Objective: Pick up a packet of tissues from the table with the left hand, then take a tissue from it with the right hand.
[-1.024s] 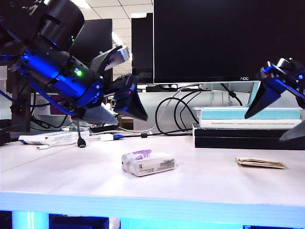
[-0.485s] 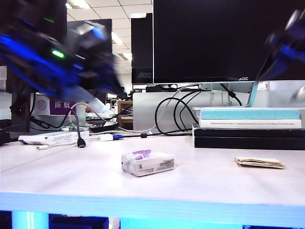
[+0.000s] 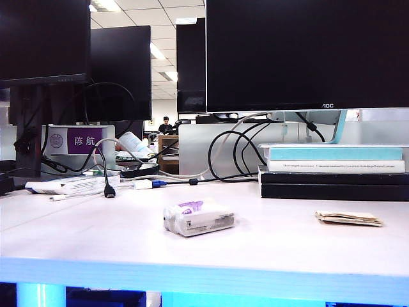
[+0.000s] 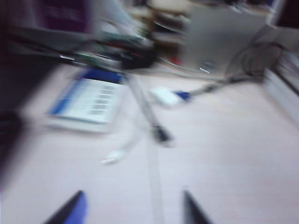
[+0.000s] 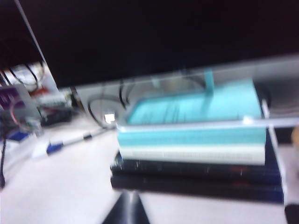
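The packet of tissues (image 3: 198, 217) lies on the worktop (image 3: 268, 249), in neither wrist view. My left pincer (image 4: 133, 210) hangs parted and empty above bare worktop near a cable; my right pincer (image 5: 128, 210), closed on nothing, faces the stacked books (image 5: 196, 154).

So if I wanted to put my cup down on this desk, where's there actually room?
The table lies bare along the front left, and between the packet of tissues and the tissue. The back is crowded: cables and the long white-and-blue pack at left, stacked books at right. Neither gripper shows over it in the exterior view.
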